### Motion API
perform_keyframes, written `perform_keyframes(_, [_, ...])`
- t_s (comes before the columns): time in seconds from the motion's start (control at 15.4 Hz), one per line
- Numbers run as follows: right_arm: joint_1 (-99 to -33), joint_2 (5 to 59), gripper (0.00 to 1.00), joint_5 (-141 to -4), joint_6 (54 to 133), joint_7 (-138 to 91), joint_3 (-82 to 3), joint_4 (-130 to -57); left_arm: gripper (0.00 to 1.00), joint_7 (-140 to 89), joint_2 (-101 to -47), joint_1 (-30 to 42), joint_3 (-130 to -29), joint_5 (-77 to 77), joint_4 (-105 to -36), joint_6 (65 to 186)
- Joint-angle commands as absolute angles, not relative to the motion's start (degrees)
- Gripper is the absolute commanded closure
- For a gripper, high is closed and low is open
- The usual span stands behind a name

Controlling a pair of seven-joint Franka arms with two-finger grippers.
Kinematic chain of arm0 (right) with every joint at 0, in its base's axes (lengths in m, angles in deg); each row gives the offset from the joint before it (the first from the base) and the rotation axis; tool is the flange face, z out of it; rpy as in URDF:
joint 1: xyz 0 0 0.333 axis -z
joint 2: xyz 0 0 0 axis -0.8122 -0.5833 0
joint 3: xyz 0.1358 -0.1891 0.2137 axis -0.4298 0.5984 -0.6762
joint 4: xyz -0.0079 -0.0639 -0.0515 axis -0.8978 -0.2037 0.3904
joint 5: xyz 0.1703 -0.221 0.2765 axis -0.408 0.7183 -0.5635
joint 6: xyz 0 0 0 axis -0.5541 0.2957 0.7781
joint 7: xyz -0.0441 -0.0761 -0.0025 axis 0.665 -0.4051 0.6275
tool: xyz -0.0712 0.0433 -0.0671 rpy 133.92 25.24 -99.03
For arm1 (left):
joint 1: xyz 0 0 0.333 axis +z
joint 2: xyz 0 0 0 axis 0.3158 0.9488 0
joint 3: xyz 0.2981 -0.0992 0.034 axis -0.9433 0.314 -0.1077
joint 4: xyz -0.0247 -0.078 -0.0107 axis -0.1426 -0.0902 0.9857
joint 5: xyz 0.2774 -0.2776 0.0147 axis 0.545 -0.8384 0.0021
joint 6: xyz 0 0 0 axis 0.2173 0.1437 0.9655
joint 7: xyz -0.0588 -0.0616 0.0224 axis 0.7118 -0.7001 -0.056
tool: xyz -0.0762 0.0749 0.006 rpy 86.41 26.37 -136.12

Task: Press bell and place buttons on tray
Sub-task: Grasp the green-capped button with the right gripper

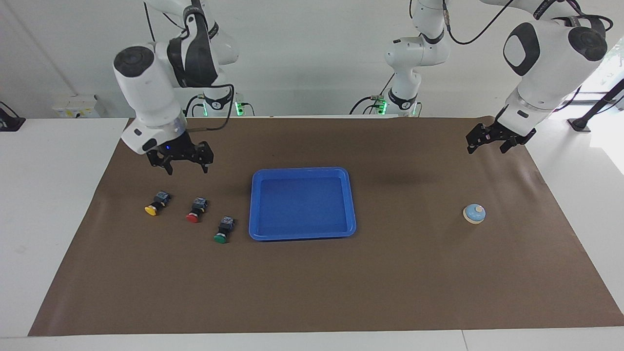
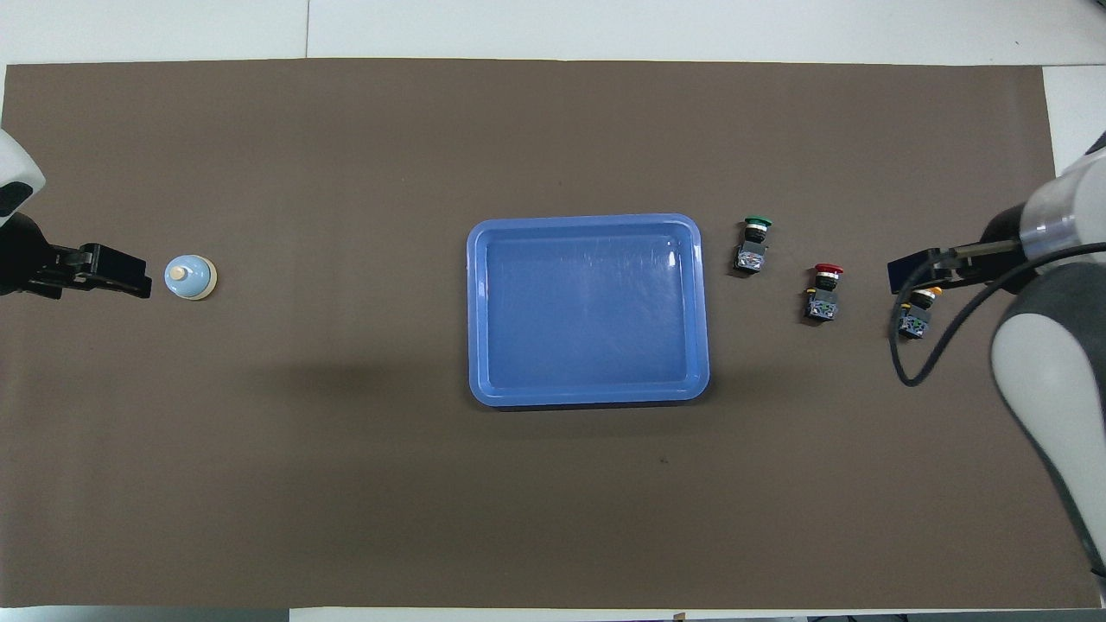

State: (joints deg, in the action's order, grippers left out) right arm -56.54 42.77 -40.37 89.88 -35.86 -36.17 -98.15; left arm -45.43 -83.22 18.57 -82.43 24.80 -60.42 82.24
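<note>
I see a brown mat (image 1: 312,273) spread over a white table (image 1: 48,204), with a pale wall (image 1: 302,58) at the robots' end.

My right gripper (image 1: 186,169) hangs in the air with its fingers spread and nothing between them. Below its fingertips, a little toward the table's middle line, lie the three buttons on the mat, caps pointing away from the robots: the yellow button (image 1: 156,204) and red button (image 1: 196,210) lie closest under the fingers, the green button (image 1: 224,229) farther off, just beside the tray's rim. In the overhead view the gripper covers part of the yellow button, but the facing view shows it raised, apart from it.

The tray (image 1: 254,204) sits bare at the mat's middle, well apart from both sets of fingers.

My left gripper (image 1: 484,146) hovers over the mat toward its own arm's end, fingers released and empty. The bell (image 1: 474,213) stands upright on the mat, farther from the robots than those fingertips, untouched.
</note>
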Motion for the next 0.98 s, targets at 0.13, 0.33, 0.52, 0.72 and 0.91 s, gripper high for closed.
perform_keyframes(0.13, [-59.1,35.1,0.00,-39.4,105.1,-41.9,-36.1,-102.4,0.00,-44.3,-83.7,18.0,-83.1,22.8,-59.6,79.2])
perform_keyframes(0.33, [-59.1,28.6,0.00,-39.3,108.7,-42.2,-36.1,-98.9,0.00,-42.9,-81.9,17.1,-83.1,22.7,-55.8,75.7])
perform_keyframes(0.52, [-60.3,25.6,0.00,-38.8,111.1,-45.8,-36.0,-97.4,0.00,-41.3,-81.6,17.1,-83.0,22.9,-54.6,73.4])
perform_keyframes(0.72, [-61.0,24.3,0.02,-38.5,111.6,-52.5,-36.0,-97.4,0.00,-41.3,-81.7,17.1,-83.0,23.3,-54.7,72.8])
perform_keyframes(0.91, [-61.3,23.6,0.02,-38.3,111.6,-55.3,-36.0,-97.9,0.00,-41.2,-81.2,16.7,-82.8,23.0,-53.2,71.4])
